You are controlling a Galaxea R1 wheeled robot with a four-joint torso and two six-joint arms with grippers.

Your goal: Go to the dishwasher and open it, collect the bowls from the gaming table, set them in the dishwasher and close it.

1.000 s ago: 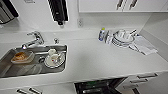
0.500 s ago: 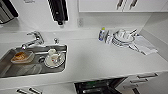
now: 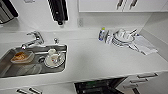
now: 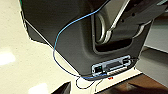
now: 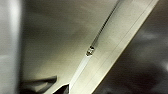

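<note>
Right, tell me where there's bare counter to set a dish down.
The widest bare patch of the white counter lies between the sink and the stack of white dishes with the cloth beside it. A narrower strip runs behind the sink around the faucet. The sink is crowded: a tub and cups on a plate. The back right corner is crowded too.

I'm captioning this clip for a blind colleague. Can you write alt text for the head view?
A white kitchen counter seen from above, with a steel sink at left holding white cups on a plate and a tray of orange-brown food. Stacked white dishes sit at the back right, and the dark open dishwasher shows below the counter's edge.
</note>
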